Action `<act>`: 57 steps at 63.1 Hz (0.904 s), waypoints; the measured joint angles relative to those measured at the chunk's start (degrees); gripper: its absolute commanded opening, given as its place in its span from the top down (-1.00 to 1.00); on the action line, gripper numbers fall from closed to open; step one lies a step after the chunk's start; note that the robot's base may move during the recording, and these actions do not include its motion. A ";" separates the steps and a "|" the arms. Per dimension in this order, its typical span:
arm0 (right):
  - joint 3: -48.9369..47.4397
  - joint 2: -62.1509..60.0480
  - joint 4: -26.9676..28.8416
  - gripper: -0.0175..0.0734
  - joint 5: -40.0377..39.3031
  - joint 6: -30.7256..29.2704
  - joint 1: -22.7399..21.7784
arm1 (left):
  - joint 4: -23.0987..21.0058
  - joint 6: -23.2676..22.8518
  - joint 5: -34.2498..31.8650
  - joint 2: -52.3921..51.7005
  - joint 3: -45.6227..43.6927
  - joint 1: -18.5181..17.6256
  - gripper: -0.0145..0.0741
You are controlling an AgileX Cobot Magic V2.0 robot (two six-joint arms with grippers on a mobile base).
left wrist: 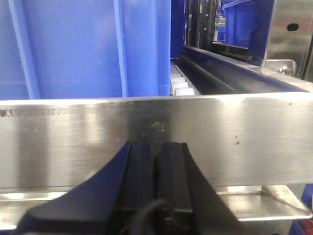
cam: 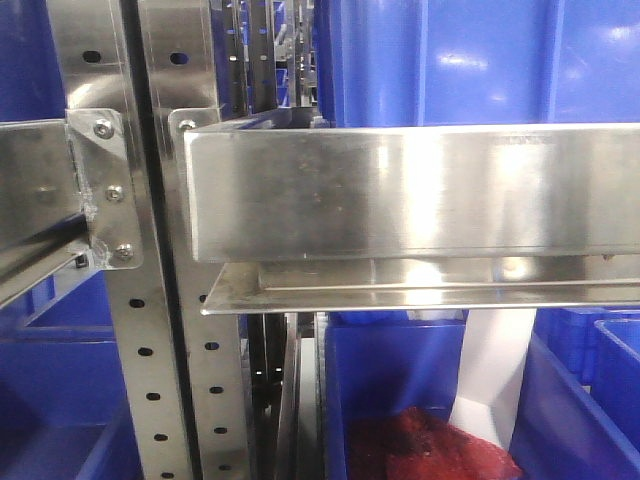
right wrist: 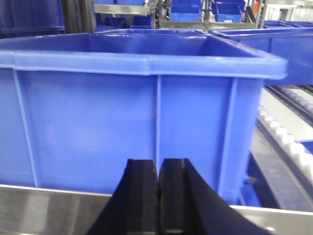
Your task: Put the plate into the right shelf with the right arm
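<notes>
I see no plate anywhere. My right gripper is clenched empty facing a blue bin on the right shelf; left gripper likewise clenched. Advancing risks hitting the near ledge.

A bin stands on the right shelf, behind its ledge.

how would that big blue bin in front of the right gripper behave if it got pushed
The blue bin would probably stay stiff, since its walls are ribbed and its rim is thick. With a broad base, it looks likelier to slide than tip. Its contents are hidden, so its weight can't be judged. The right gripper is shut.
</notes>
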 measured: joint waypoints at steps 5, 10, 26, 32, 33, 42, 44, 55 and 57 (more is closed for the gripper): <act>2.68 0.00 2.32 0.51 -2.84 -1.79 -1.71 | 0.00 0.00 0.00 0.00 0.00 0.00 0.78; 6.29 -0.07 7.20 0.51 -5.43 -5.93 -4.88 | 0.00 0.00 0.00 0.00 0.00 0.00 0.78; 17.21 -3.41 20.94 0.51 -12.91 -20.40 -13.45 | 0.00 0.00 0.00 0.00 0.00 0.00 0.78; 21.20 -6.47 20.96 0.51 -14.77 -21.66 -14.18 | 0.00 0.00 0.00 0.00 0.00 0.00 0.78; 21.78 -6.97 20.82 0.51 -15.09 -21.81 -14.32 | 0.00 0.00 0.00 0.00 0.00 0.00 0.78; 26.81 -9.73 19.68 0.51 -17.31 -22.05 -14.31 | 0.00 0.00 0.00 0.00 0.00 0.00 0.78; 27.47 -9.70 19.64 0.51 -17.82 -22.05 -14.31 | 0.00 0.00 0.00 0.00 0.00 0.00 0.78; 29.77 -9.84 19.41 0.51 -20.24 -20.55 -14.31 | 0.00 0.00 0.00 0.00 0.00 0.00 0.78; 29.77 -9.84 19.30 0.51 -20.45 -20.42 -14.31 | 0.00 0.00 0.00 0.00 0.00 0.00 0.78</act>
